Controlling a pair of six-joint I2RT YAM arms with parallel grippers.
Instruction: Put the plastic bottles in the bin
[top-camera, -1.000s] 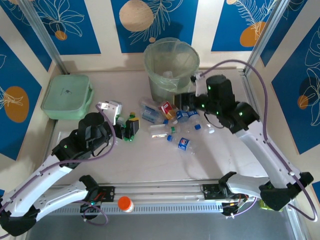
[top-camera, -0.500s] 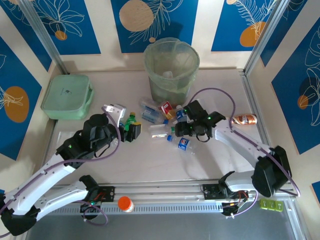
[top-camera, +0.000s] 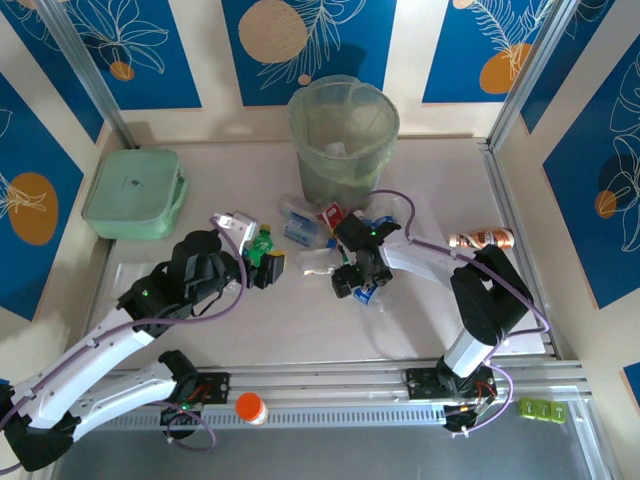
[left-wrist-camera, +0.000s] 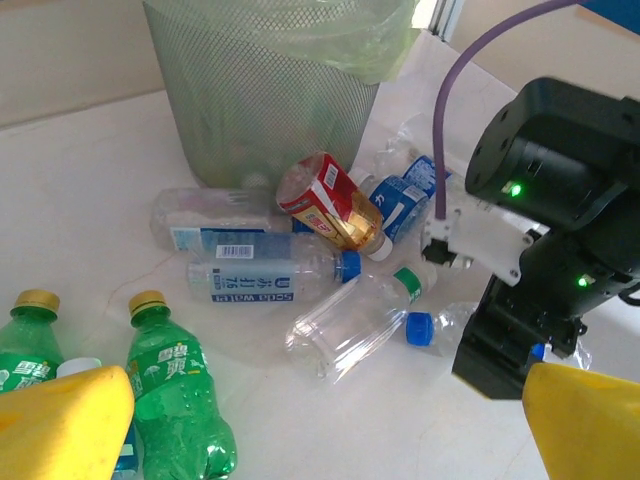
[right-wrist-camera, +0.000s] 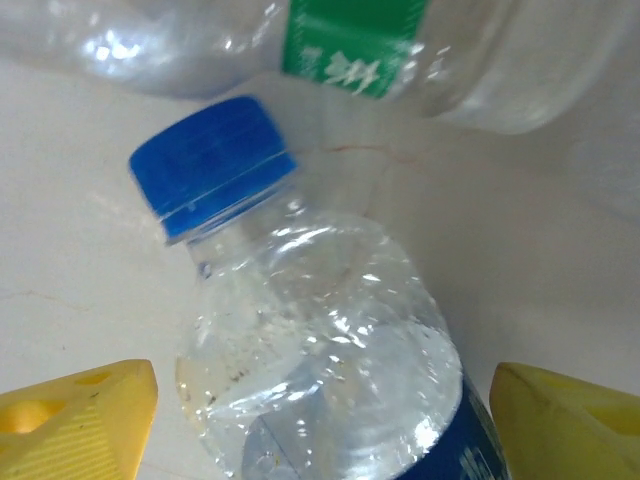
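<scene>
Swinging down from beside the bin (top-camera: 343, 135) over the last second, your right hand (top-camera: 357, 283) is now sitting low in the bottle pile in front of it. In the right wrist view that hand (right-wrist-camera: 322, 425) is standing spread, one yellow finger (right-wrist-camera: 80, 420) on each side of a clear blue-capped bottle (right-wrist-camera: 320, 330) that is lying on the surface (right-wrist-camera: 80, 230) between them, with a gap showing on both sides. A second clear bottle with a green label (right-wrist-camera: 350, 40) is lying just beyond its cap. Around this, the left wrist view is showing a red-labelled bottle (left-wrist-camera: 330, 200), a blue-labelled water bottle (left-wrist-camera: 260, 275) and a clear green-capped bottle (left-wrist-camera: 355, 320) resting near the foot of the bin (left-wrist-camera: 270, 90). Your left hand (left-wrist-camera: 325, 425) is hovering spread wide, holding nothing, with two green bottles (left-wrist-camera: 175, 400) lying by its left finger. An orange-labelled bottle (top-camera: 482, 239) is lying well apart to the right.
</scene>
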